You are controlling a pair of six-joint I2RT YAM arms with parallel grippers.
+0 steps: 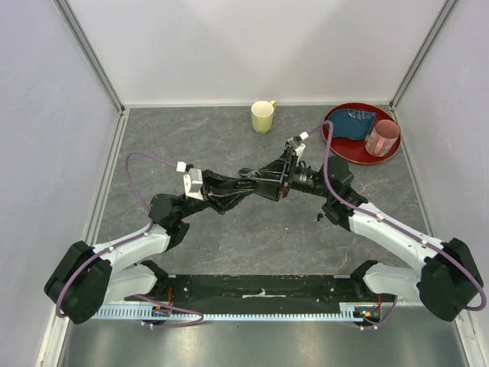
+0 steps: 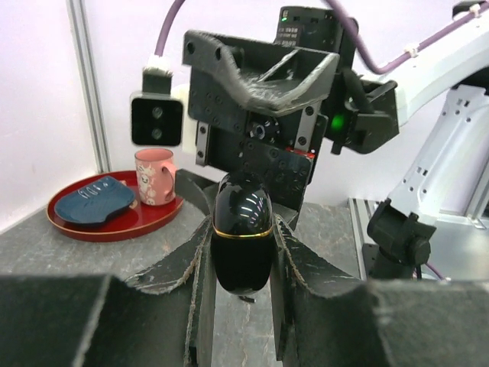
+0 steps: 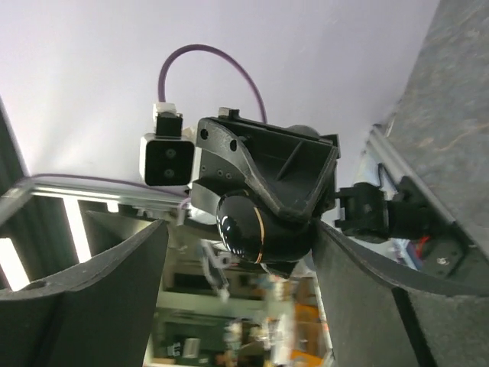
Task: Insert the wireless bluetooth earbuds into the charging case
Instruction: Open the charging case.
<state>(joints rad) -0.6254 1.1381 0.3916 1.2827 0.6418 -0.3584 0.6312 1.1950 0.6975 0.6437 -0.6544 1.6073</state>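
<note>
My left gripper (image 2: 243, 229) is shut on the charging case (image 2: 243, 229), a glossy black oval with a thin gold band, and holds it above the table. In the top view the left gripper (image 1: 252, 187) meets my right gripper (image 1: 269, 180) mid-table, and the case is lost among the black fingers. My right gripper (image 3: 241, 233) is open and empty, its fingers wide apart and facing the case (image 3: 252, 229). A tiny black bit (image 1: 318, 219), possibly an earbud, lies on the table by the right forearm. The same small dark bit (image 2: 246, 299) shows just under the case in the left wrist view; I cannot tell what it is.
A yellow mug (image 1: 263, 116) stands at the back centre. A red tray (image 1: 340, 145) at the back right holds a blue cloth-like item (image 1: 356, 122) and a pink cup (image 1: 382, 138). Grey walls enclose the table on three sides.
</note>
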